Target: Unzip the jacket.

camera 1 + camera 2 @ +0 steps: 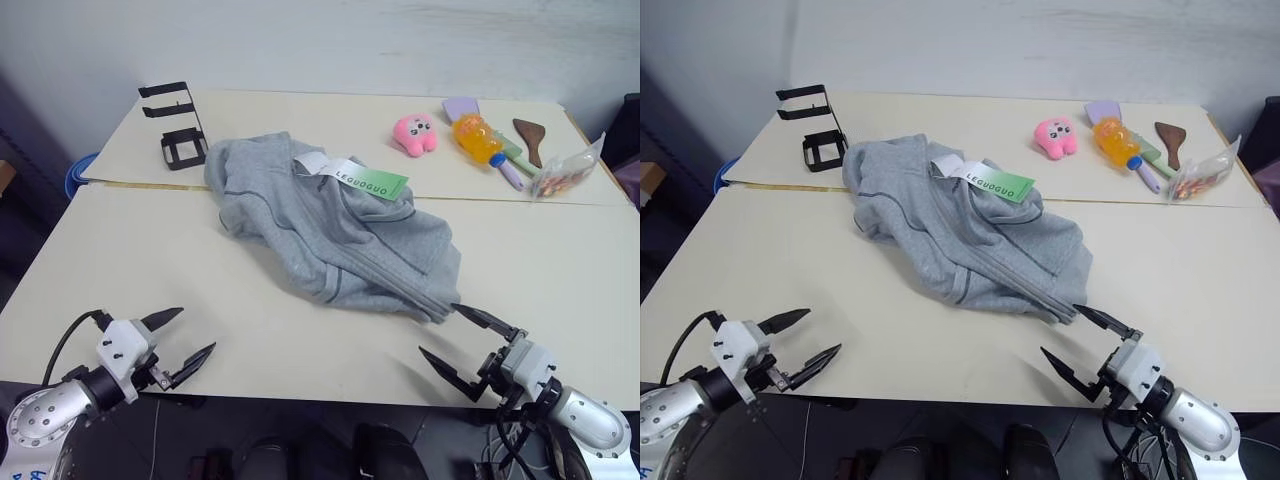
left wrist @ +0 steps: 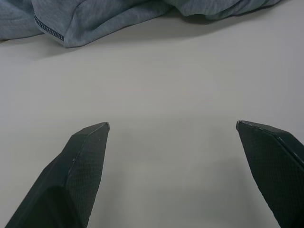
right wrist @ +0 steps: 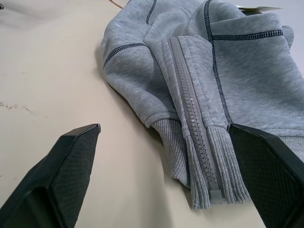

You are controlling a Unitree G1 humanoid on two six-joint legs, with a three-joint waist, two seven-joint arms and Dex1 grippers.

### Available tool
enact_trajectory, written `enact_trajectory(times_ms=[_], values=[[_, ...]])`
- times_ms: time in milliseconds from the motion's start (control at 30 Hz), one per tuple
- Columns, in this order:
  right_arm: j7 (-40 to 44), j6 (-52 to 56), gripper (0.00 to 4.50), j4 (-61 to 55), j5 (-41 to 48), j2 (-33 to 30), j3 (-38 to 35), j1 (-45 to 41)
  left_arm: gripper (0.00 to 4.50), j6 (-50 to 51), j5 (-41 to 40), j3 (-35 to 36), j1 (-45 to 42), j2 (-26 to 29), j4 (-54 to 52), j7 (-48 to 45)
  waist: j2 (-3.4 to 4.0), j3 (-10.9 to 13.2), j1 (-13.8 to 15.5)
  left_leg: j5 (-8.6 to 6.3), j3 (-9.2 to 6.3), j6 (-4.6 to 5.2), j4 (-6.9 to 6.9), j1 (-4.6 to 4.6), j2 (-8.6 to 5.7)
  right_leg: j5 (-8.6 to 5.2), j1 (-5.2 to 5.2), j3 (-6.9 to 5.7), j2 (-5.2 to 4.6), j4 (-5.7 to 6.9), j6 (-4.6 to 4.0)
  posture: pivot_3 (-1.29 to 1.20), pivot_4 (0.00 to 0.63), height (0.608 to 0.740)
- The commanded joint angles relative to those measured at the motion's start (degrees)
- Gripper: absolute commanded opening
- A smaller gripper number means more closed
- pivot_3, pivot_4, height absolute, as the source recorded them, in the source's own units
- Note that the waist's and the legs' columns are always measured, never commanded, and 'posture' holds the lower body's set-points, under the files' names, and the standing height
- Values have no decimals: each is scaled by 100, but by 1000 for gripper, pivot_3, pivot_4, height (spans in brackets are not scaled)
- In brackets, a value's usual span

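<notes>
The light grey jacket (image 1: 330,225) lies crumpled in the middle of the cream table (image 1: 150,260), its white and green hang tags (image 1: 365,180) on top. Its closed zipper (image 3: 194,128) runs down to the ribbed hem, which points toward my right gripper. The right gripper (image 1: 462,342) hovers open at the table's near right edge, just short of that hem, holding nothing. Open and empty too, my left gripper (image 1: 185,335) stands at the near left edge, well apart from the jacket (image 2: 95,19).
A black wire stand (image 1: 178,125) is at the back left. At the back right lie a pink plush toy (image 1: 415,133), an orange bottle (image 1: 477,138), a brown spatula (image 1: 530,138) and a clear snack bag (image 1: 565,170). A seam (image 1: 150,185) joins two tabletops.
</notes>
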Motion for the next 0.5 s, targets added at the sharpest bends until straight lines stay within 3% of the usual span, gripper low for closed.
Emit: enact_trajectory(times_ms=[33,200,333,500], values=[[58,-72,4476,-94,64,-40,-37,115,4500,-61,29,-62,-90,-33,-247,106,0,0,-5,0,0,0,0,0,0,0,0,0,0,0,0,0,150,740],[153,-84,4476,-25,108,-28,-12,106,4500,236,-176,-191,-176,32,-333,-13,0,0,-14,1,0,-1,0,1,0,0,0,0,1,3,0,0,150,740],[130,-52,4476,-99,103,74,109,8,4500,701,-951,107,-248,-22,-448,-107,0,0,-20,1,1,-2,0,2,3,0,-2,0,4,6,0,0,150,740],[71,301,4476,-553,380,200,381,-232,4500,801,-1073,224,-201,23,-461,-129,1,0,-17,2,1,-3,0,2,2,0,-1,1,3,6,0,0,150,740]])
